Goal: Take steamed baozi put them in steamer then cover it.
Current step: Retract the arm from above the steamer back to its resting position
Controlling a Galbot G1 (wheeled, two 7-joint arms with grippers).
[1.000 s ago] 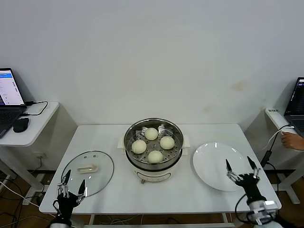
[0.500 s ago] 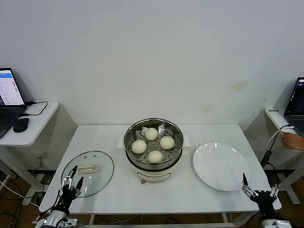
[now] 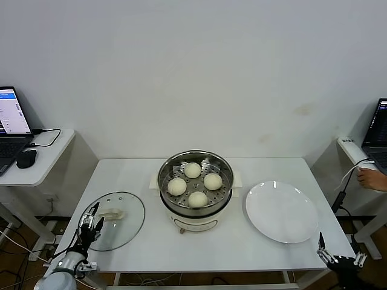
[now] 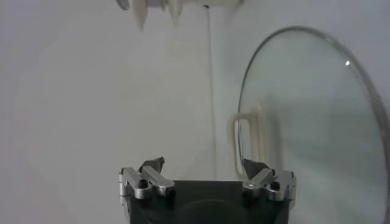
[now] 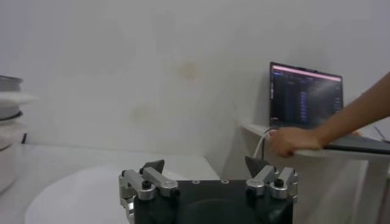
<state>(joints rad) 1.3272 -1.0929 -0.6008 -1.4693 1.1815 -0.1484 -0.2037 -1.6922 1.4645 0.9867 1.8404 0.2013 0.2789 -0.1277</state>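
The steamer [image 3: 195,208] stands mid-table with four baozi [image 3: 193,170] on its perforated tray. The cover [image 3: 130,225], clear glass with a cream handle [image 3: 110,214], lies flat on the table to the left. My left gripper [image 3: 92,220] is open and empty at the cover's near-left rim. In the left wrist view its fingertips [image 4: 203,165] straddle the table's back edge beside the cover [image 4: 317,122] and its handle [image 4: 247,140]. My right gripper [image 3: 340,257] is open and empty, low off the table's front right corner; it also shows in the right wrist view [image 5: 206,164].
An empty white plate [image 3: 281,211] lies right of the steamer; it also shows in the right wrist view [image 5: 79,195]. Side desks with laptops [image 3: 12,112] flank the table. A person's hand [image 5: 298,140] rests by the right laptop [image 5: 304,91].
My right gripper has drawn back from the plate's near edge, down past the table's front right corner. My left gripper has edged forward to the cover's rim.
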